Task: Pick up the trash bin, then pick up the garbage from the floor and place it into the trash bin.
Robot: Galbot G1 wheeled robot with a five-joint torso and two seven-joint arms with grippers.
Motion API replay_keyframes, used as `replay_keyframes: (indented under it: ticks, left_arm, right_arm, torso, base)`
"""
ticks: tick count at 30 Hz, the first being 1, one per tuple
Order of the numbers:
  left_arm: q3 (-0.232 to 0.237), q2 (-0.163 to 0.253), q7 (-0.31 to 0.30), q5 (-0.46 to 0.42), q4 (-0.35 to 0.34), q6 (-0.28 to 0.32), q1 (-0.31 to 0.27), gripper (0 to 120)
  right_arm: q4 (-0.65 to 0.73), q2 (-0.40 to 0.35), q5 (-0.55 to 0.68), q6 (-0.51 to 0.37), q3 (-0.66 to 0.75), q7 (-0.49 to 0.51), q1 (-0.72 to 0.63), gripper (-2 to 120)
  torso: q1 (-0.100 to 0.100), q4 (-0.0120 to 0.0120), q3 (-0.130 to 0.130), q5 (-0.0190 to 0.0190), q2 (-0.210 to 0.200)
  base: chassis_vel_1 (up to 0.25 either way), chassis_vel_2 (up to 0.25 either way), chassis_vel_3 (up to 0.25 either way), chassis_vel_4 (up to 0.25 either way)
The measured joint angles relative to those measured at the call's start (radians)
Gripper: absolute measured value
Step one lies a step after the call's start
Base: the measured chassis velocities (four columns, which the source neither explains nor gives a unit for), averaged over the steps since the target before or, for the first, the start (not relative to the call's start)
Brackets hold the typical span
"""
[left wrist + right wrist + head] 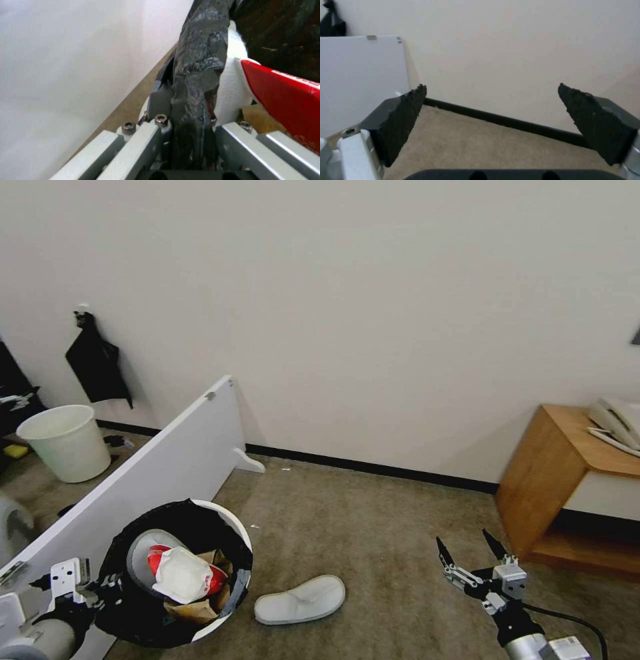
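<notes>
The trash bin (235, 528), white with a black bag over its rim, hangs at lower left. My left gripper (107, 587) is shut on the bin's bagged rim (195, 82). Inside lie a white slipper (143, 553), a red-white wrapper (183, 575) and a brown paper bag (197, 610). The red wrapper (283, 92) shows close in the left wrist view. Another white slipper (300, 599) lies on the carpet just right of the bin. My right gripper (469, 550) is open at lower right, well to the right of that slipper, fingers (403, 117) spread with nothing between them.
A white board (167, 467) leans along the left, beside the bin. Behind it stands a plain white bucket (65, 441). A wooden cabinet (567, 480) with a phone (617, 421) stands at the right wall. Open carpet (373, 527) lies between.
</notes>
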Motion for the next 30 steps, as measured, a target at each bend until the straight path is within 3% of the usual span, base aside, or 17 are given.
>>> replay_keyframes:
  ticks: [23,28,30]
  left_arm:
    - [-0.007,-0.004,-0.009,0.004,-0.012,-0.004,0.009,3]
    - [-0.014,-0.007,-0.011,0.001,-0.021,-0.002,0.011,3]
    - [-0.019,-0.009,-0.015,-0.003,-0.025,0.002,0.016,3]
  right_arm:
    - [-0.011,-0.02,-0.003,-0.005,-0.01,-0.003,0.016,100]
    - [-0.018,-0.064,0.01,-0.077,-0.048,-0.015,0.045,100]
    - [-0.076,-0.116,0.003,-0.107,-0.077,-0.067,0.125,100]
  torso:
    - [0.0,-0.0001,0.0,0.0,0.0]
    - [0.0,-0.0002,0.0,0.0,0.0]
    - [0.0,-0.0001,0.0,0.0003,0.0]
  base:
    - [0.009,0.009,0.009,0.007]
    - [0.0,0.0,0.0,0.0]
    - [0.0,0.0,0.0,0.0]
